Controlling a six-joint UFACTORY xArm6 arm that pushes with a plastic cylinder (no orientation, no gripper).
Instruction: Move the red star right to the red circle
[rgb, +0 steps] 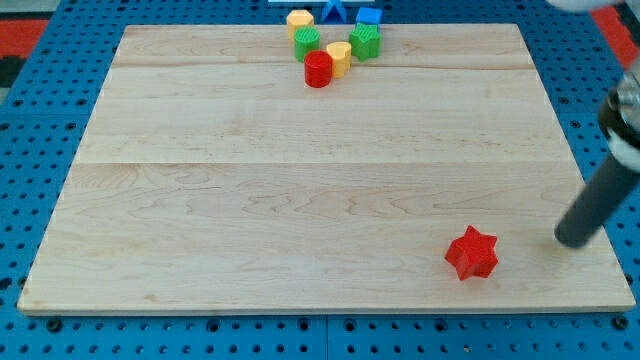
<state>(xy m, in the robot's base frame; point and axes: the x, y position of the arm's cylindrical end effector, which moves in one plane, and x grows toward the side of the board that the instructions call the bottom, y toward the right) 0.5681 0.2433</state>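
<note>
The red star (472, 252) lies on the wooden board near the view's bottom right. The red circle (318, 69) stands far off at the view's top centre, in a cluster of blocks. My tip (570, 240) rests on the board to the right of the red star, about a block's width or more away, not touching it. The dark rod rises from it toward the view's upper right.
Around the red circle sit a yellow block (339, 57), two green blocks (307, 43) (364, 41), another yellow block (299, 20) and two blue blocks (332, 10) (369, 15) at the board's top edge. The board's right edge (590, 190) runs close behind my tip.
</note>
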